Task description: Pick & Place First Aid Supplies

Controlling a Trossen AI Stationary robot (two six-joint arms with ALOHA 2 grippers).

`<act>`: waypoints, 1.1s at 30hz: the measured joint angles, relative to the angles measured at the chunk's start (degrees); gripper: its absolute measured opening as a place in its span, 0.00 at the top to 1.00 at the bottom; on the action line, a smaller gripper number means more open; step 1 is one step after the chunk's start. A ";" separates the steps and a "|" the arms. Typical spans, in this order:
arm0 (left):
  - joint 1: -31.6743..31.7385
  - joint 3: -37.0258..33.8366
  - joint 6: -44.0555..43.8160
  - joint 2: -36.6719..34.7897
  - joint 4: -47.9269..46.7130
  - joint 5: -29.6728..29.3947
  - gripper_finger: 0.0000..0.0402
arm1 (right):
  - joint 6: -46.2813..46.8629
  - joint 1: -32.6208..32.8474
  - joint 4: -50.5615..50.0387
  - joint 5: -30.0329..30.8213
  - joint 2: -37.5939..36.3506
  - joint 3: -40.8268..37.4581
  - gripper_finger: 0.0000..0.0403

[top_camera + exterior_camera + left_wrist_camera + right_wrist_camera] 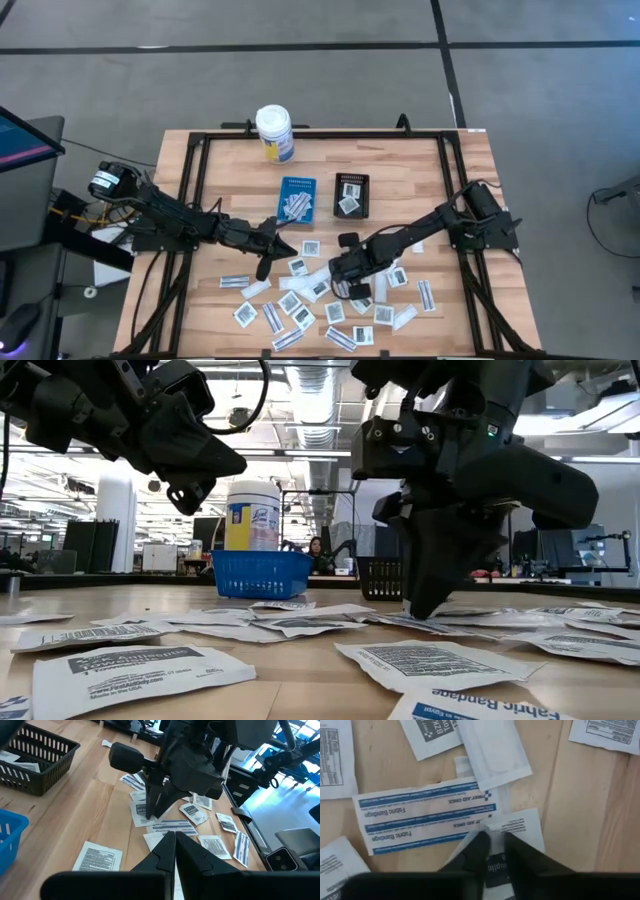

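Many white paper packets [300,300] lie scattered flat on the near half of the wooden table: squarish ones with dark print and narrow strips with blue print [420,815]. My right gripper [345,285] [425,610] [495,840] points down into the pile, its fingers closed on a squarish dark-printed packet [520,827]. My left gripper [264,262] [185,495] [175,840] hangs shut above the table to the left of the pile, and I see nothing held in it. A blue tray [297,198] holds strips, and a black tray [350,195] holds squarish packets. My right gripper comes from above, pointing down, at the squarish packet's corner [487,825] next to a blue-printed strip. A bit of the packet with dark print [496,867] shows in the narrow gap between the fingers. The rest of the packet lies flat on the table.
A white bottle with a yellow label [274,133] stands at the far edge. A black frame [320,133] runs around the tabletop. Bare wood [230,180] lies left of the trays. People and desks show in the room beyond the table.
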 joint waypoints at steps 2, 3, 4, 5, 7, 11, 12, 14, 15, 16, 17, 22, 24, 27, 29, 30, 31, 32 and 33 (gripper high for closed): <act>0.00 0.00 0.00 0.00 0.00 -0.01 0.97 | -0.18 -0.18 0.04 -0.07 0.07 0.00 0.97; 0.00 0.00 0.00 0.00 0.00 -0.01 0.97 | -0.18 -0.27 0.04 -0.08 0.00 0.00 0.98; 0.00 0.00 0.00 0.00 0.00 0.00 0.97 | -0.17 -0.31 0.07 -0.15 -0.28 0.00 0.97; 0.00 0.00 0.00 0.00 0.00 0.01 0.97 | -0.31 -0.31 -0.03 -0.22 -0.40 0.14 0.96; 0.00 0.00 0.00 0.00 -0.02 -0.01 0.97 | -2.18 -0.37 -1.32 -0.18 -0.79 0.94 0.95; 0.00 0.00 0.02 0.02 -0.02 0.00 0.97 | -7.68 -0.29 -4.73 3.93 -2.36 4.88 0.99; 0.00 0.00 0.02 0.02 -0.02 -0.01 0.97 | -8.80 -0.28 -5.70 6.83 -3.09 6.21 0.99; 0.00 0.00 0.02 0.02 -0.04 -0.01 0.97 | -11.45 -0.13 -7.47 15.08 -4.28 8.34 0.99; 0.00 0.00 0.02 0.02 -0.05 -0.01 0.97 | -13.25 -0.24 -8.16 20.55 -4.70 8.94 0.98; 0.00 0.00 0.02 0.02 -0.17 -0.01 0.97 | -15.18 -0.48 -8.08 27.01 -5.08 9.29 0.98; 0.00 0.00 0.02 0.02 -0.33 -0.01 0.97 | -16.54 -1.03 -7.43 34.14 -5.60 9.41 0.99; 0.00 0.00 -0.04 0.02 -0.44 0.01 0.97 | -8.14 -7.02 -9.04 48.41 -7.54 9.65 0.99; 0.00 0.00 -0.07 0.02 -0.71 -0.01 0.97 | -1.69 -10.34 -12.11 44.61 -7.07 9.53 0.99; 0.00 0.00 0.00 0.02 -1.45 -0.01 0.97 | 2.87 -15.22 -13.74 37.09 -6.19 8.97 0.99; 0.00 0.02 0.00 0.02 -1.83 -0.01 0.97 | 5.96 -17.81 -13.73 30.89 -6.16 7.55 0.99; 0.00 0.02 0.00 0.02 -2.13 -0.01 0.97 | 6.88 -18.90 -13.06 27.83 -6.16 7.03 0.98; 0.00 0.02 0.00 0.02 -2.20 -0.01 0.97 | 7.09 -19.86 -12.73 25.47 -6.16 6.56 0.98; 0.00 0.02 0.00 0.02 -2.16 -0.01 0.97 | 7.20 -20.55 -12.75 23.87 -6.16 6.10 0.98; 0.00 0.02 0.00 0.02 -2.19 -0.01 0.97 | 7.22 -20.95 -12.85 23.11 -6.16 5.59 0.97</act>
